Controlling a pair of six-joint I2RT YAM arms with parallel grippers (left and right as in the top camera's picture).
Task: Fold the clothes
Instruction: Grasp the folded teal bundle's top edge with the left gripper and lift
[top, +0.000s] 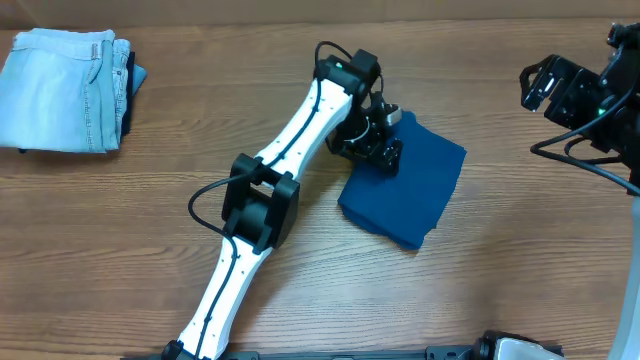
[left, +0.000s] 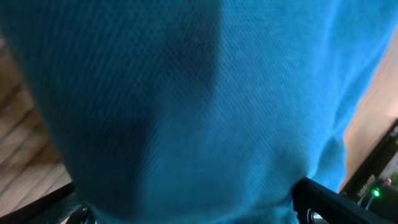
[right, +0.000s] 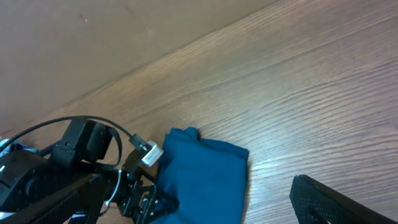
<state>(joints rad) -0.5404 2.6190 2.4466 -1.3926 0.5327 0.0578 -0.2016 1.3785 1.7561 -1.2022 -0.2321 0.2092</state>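
The left arm (top: 240, 270) reached from the near edge diagonally up across the table (top: 520, 260). Right of centre lay the teal polo shirt (top: 415, 190), folded into a compact rectangle. The left gripper (top: 376, 142) sat over the shirt's far-left edge, its jaws spread wide and released, and knit fabric filled its wrist view. Farther right, the right gripper (top: 556, 88) hung released too, well apart from the shirt. Pale jeans (top: 60, 90) lay folded at the far left.
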